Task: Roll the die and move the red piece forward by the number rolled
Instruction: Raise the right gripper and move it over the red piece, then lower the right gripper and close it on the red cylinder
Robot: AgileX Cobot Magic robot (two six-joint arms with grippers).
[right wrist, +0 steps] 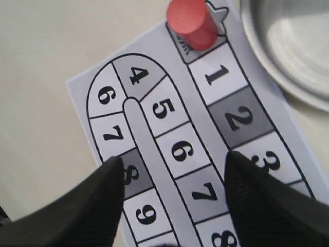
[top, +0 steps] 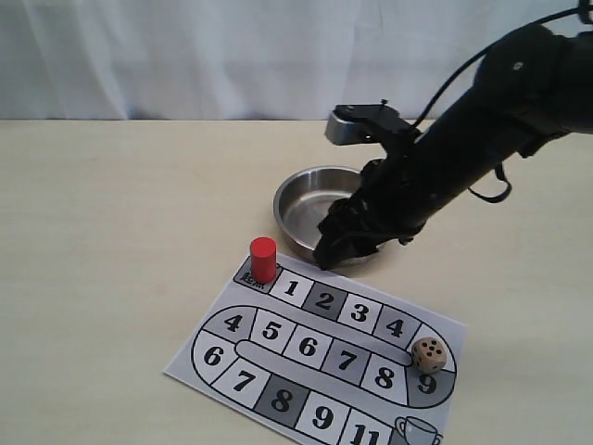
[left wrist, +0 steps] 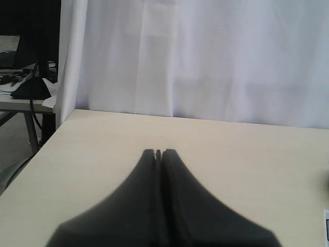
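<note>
Right claw (top: 335, 248) (right wrist: 174, 170): fingers spread wide, nothing between them; it hangs well above the board (top: 306, 348) (right wrist: 169, 149), tips by the near rim of the steel bowl (top: 295, 197) (right wrist: 288, 46); the bowl lies just behind and beside the claw, touching neither finger as far as I can tell. The red piece (top: 263, 260) (right wrist: 191, 23) stands upright on the start square, next to square 1; it is ahead of my open fingertips and near them, off toward my left arm's side, not touched. Squares 5, 6 and 7 of the inner row lie in the gap between the fingers; one finger (right wrist: 77, 206) covers the edge by the dark 8, the other finger (right wrist: 272, 206) sits over the outer row past square 3. The die (top: 429, 355) rests on the board at its curved end beside square 9, dark pips showing; it is well apart from this claw and from the piece. Left claw (left wrist: 158, 153): fingers pressed together, gripping nothing; it is over bare pale table (left wrist: 247, 154), with a white curtain (left wrist: 205, 56) beyond the table's edge.
</note>
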